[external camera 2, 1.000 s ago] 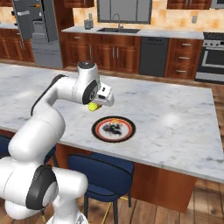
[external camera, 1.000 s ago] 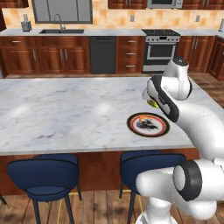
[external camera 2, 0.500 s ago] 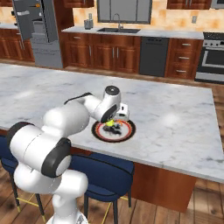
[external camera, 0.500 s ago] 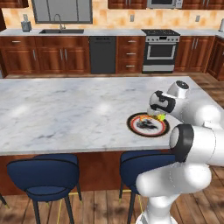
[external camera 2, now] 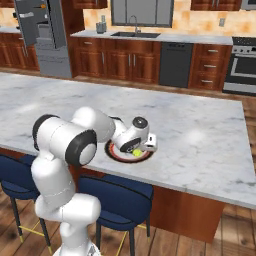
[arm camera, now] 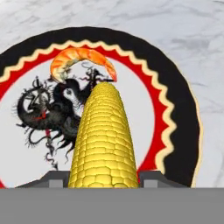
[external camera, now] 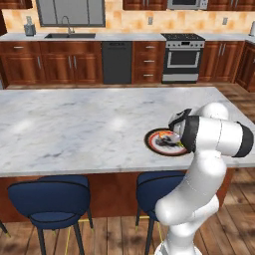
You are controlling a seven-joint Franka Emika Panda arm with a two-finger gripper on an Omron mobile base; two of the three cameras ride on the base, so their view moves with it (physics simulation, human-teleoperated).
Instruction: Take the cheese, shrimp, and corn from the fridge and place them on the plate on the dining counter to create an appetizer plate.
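- one gripper (arm camera: 104, 179) is low over the plate (arm camera: 183, 127), and its two jaws pinch one corn (arm camera: 104, 144).
- one shrimp (arm camera: 81, 59) lies on the plate, just past the corn's tip.
- the one plate sits on the dining counter (external camera: 74, 124).
- two blue stools (external camera: 47, 196) stand under the counter.
- one fridge (external camera 2: 42, 35) stands open far back.
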